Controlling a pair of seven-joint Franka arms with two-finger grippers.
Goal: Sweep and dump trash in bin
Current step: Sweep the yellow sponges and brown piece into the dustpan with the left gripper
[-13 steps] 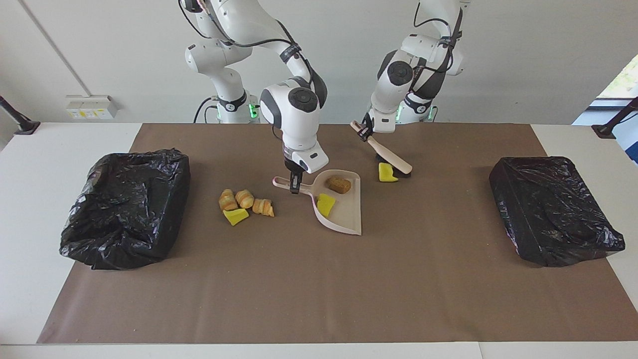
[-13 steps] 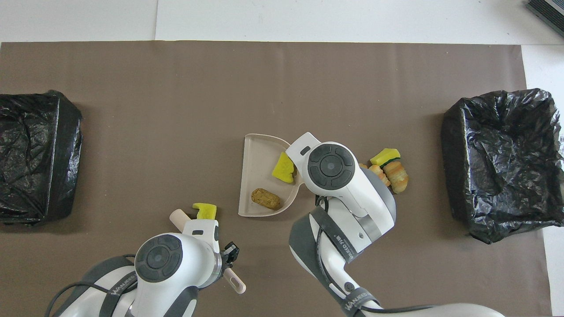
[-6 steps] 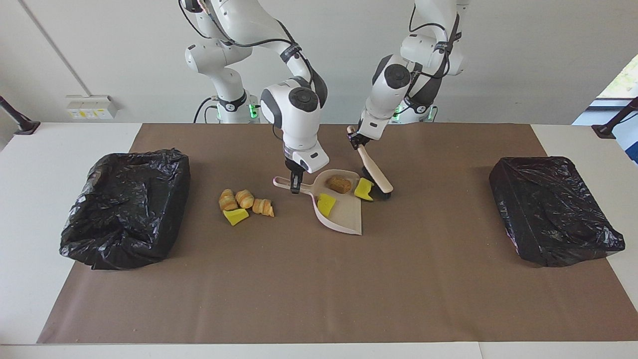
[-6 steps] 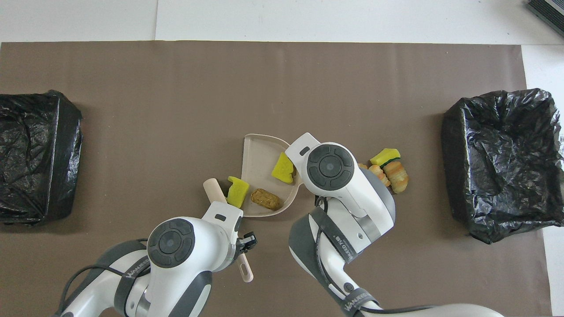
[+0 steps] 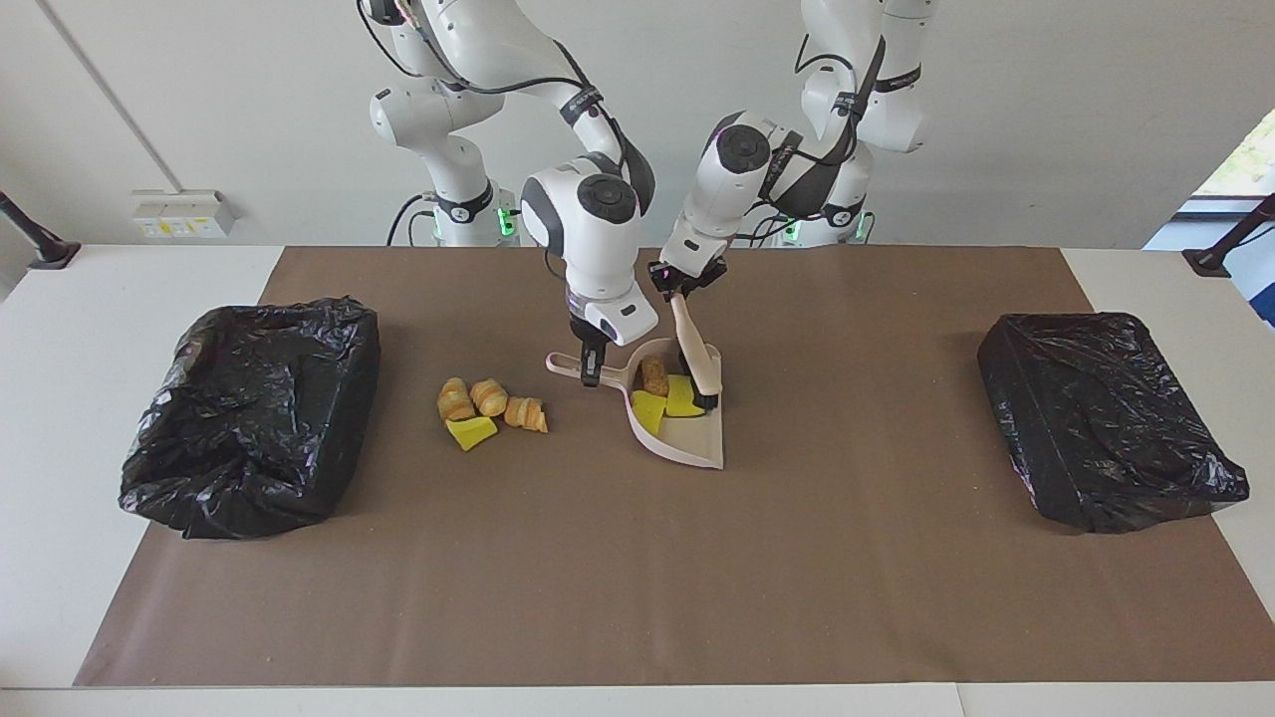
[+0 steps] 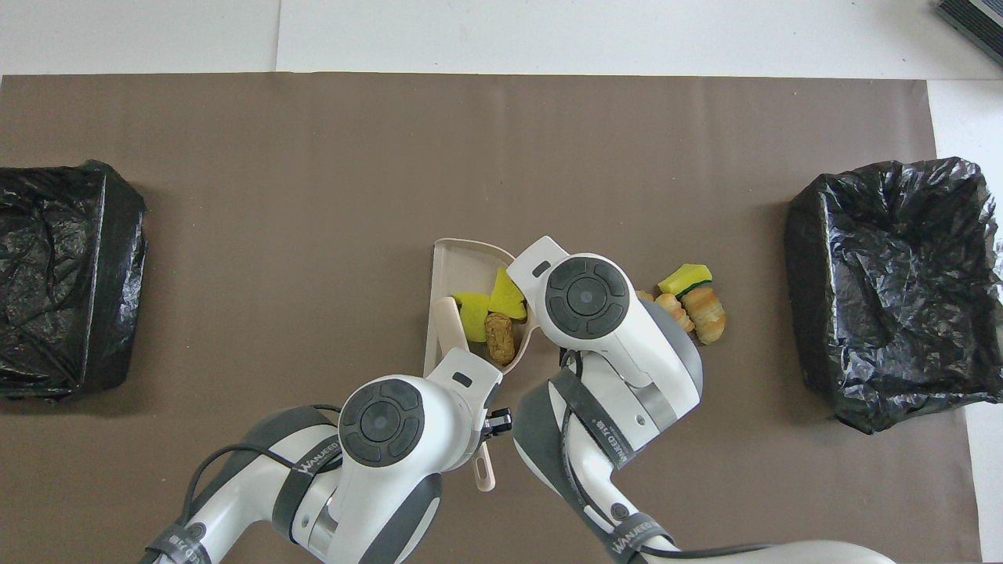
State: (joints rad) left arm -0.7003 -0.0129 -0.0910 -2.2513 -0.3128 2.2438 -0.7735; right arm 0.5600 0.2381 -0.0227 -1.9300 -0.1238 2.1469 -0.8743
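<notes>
Facing view
Pink dustpan (image 5: 690, 438): flat on the brown mat at frame centre, unmoved over the last second.
Brush (image 5: 694, 363): a second ago out on the mat to the right of the pan; now steeply tilted with its dark bristles inside the pan.
Yellow wedge (image 5: 680, 396): swept off the mat, now in the pan against a second yellow wedge (image 5: 649, 410) and the brown bun (image 5: 654, 375), itself pushed closer in.
Left gripper (image 5: 678, 284): clamped on the upper end of the brush handle, swung leftward in frame during the stroke.
Right gripper (image 5: 590, 370): closed on the dustpan handle, steadying it, unmoved.
Meaning: three pieces loaded; pile of croissants (image 5: 490, 398) plus one more wedge left of centre not yet swept.

Overhead view
Dustpan (image 6: 447, 258): centre of frame; both wedges and the bun bunched against its curved wall.
Brush (image 6: 448, 325): now across the pan's open edge; earlier lower left of it.
Croissants (image 6: 701, 312): right of centre, unchanged.
Black bins (image 6: 885, 290): at the left and right edges, nothing dumped yet, by the look of it.
</notes>
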